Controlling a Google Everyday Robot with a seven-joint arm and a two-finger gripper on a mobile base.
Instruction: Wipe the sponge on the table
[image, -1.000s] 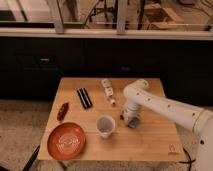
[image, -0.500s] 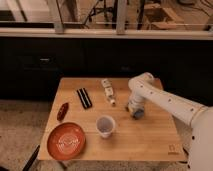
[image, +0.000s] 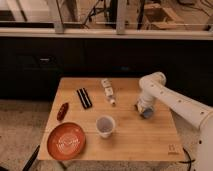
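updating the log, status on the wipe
Tool shut on sponge, down on table, picture right. White cup nearby, not touching.

The table (image: 142, 142) is pale, matt wood. The gripper (image: 145, 112) is down at its right side, under a smooth, white arm (image: 172, 99). Left of the jaws stand a translucent, plastic-looking cup (image: 105, 126) and a glossy orange plate (image: 66, 141).

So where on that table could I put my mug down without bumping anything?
Best is the front right, between the paper cup and the table edge, in front of the claw, which grips the sponge. The far left corner behind the black bar is bare too. The left half, around the orange plate, is crowded.
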